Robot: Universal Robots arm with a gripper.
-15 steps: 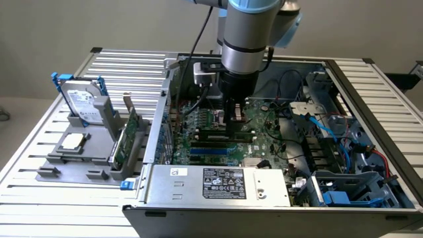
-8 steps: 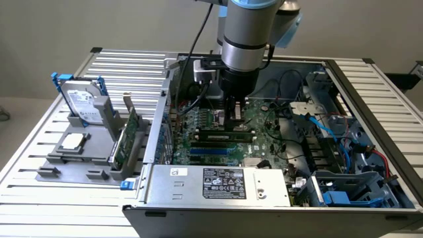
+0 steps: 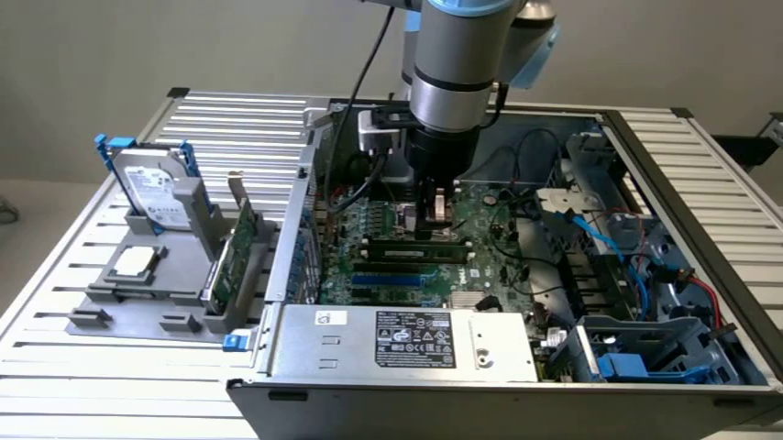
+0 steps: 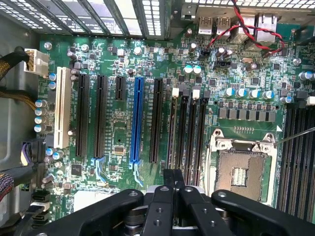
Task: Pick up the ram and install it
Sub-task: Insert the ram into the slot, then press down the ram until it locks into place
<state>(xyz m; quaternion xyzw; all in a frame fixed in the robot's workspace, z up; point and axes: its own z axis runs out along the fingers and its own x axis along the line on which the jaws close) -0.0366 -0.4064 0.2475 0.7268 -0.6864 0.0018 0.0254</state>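
The ram (image 3: pixel 416 250) lies along the motherboard's memory slots in the open computer case (image 3: pixel 490 403), right under my jaws, which are pinched narrow; I can't tell if they grip it. The exterior view gives me a hard drive (image 3: pixel 157 194) standing on the tabletop (image 3: pixel 233 119); the wrist view gives the blue expansion slot (image 4: pixel 137 120) and CPU socket (image 4: pixel 241 172).

The motherboard (image 3: pixel 501 266) is deep green, with a bright blue slot (image 4: pixel 138 120), a cream-white slot (image 4: pixel 61 115) and the rest black. The gripper (image 4: pixel 173 173) is matte black. In the exterior view, at nine o'clock from the board, a silver drive (image 3: pixel 153 183) stands in a blue frame (image 3: pixel 108 147); at three o'clock are blue cables (image 3: pixel 596 236) and a red cable (image 3: pixel 710 295).
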